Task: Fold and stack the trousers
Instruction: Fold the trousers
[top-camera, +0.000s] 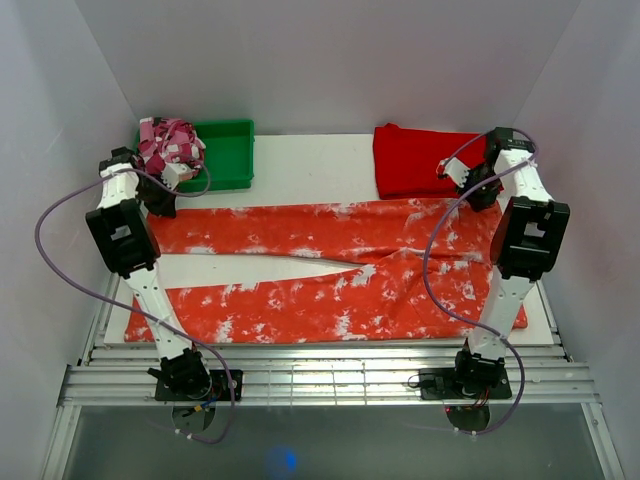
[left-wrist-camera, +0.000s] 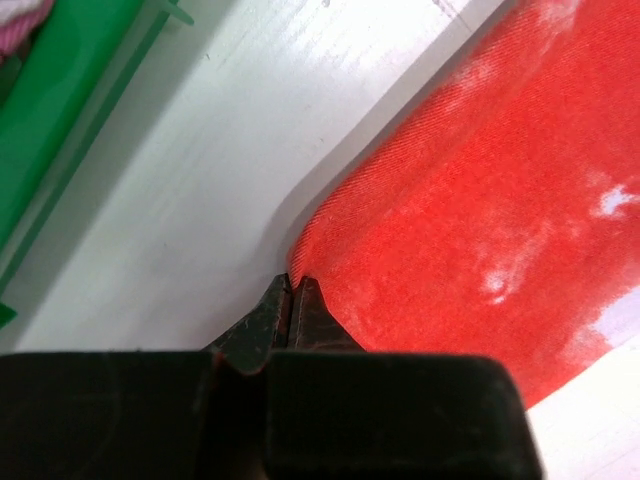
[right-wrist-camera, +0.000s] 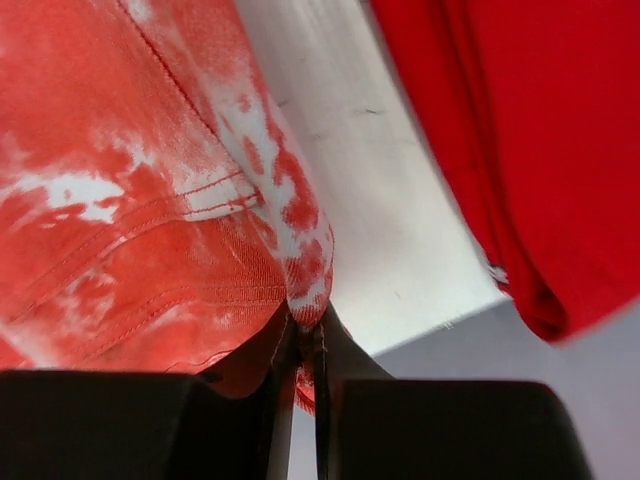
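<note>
Your left gripper (left-wrist-camera: 293, 300) is pinched tight on the hem corner of the far leg, jaws together with just a lip of cloth between them. Your right gripper (right-wrist-camera: 305, 335) is clamped the same way on the far waistband corner, right by the double stitching.

So both far corners of the trousers (top-camera: 330, 270) are in hand. The pair lies spread flat across the table (top-camera: 300, 170), legs out to your left, waist to your right, the two legs parted in a narrow V.

This looks like the lengthwise fold, far leg over near leg. Lift both ends together, level, only high enough to clear the cloth. Carry them toward you at one pace so the edge runs straight, and land far hem on near hem.

Mind the right side: the plain red folded cloth (top-camera: 420, 160) sits just beyond that gripper. The green bin (top-camera: 230, 150) and its pink-and-white bundle (top-camera: 168, 142) sit just behind the left one.

No brand, label or writing is readable anywhere.
</note>
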